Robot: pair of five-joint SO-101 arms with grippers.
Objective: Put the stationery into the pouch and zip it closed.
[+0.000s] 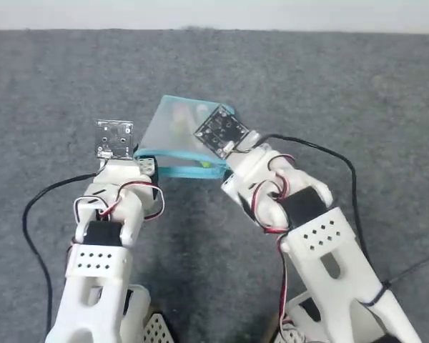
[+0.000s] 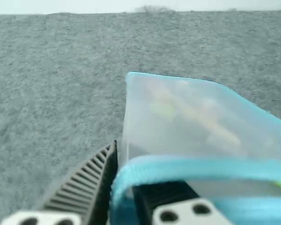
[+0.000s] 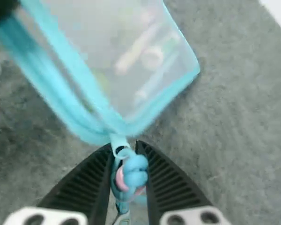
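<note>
A translucent pouch (image 1: pixel 173 128) with teal trim lies tilted between the two arms, its zipper edge toward them. Several pieces of stationery (image 3: pixel 140 44) show blurred through its wall, also seen as yellowish shapes (image 2: pixel 196 119) in the left wrist view. My left gripper (image 2: pixel 124 194) is shut on the pouch's teal zipper edge at its left corner (image 1: pixel 147 160). My right gripper (image 3: pixel 126 176) is shut on the teal zipper pull (image 3: pixel 129 169), a knotted cord with a pink bead, at the pouch's (image 3: pixel 84 61) right end. In the high view the right gripper (image 1: pixel 222 168) sits under its camera block.
The grey felt table surface (image 1: pixel 329 93) extends all around the pouch. Black cables (image 1: pixel 322 148) loop beside each arm. A pale wall strip (image 1: pixel 214 14) borders the far edge.
</note>
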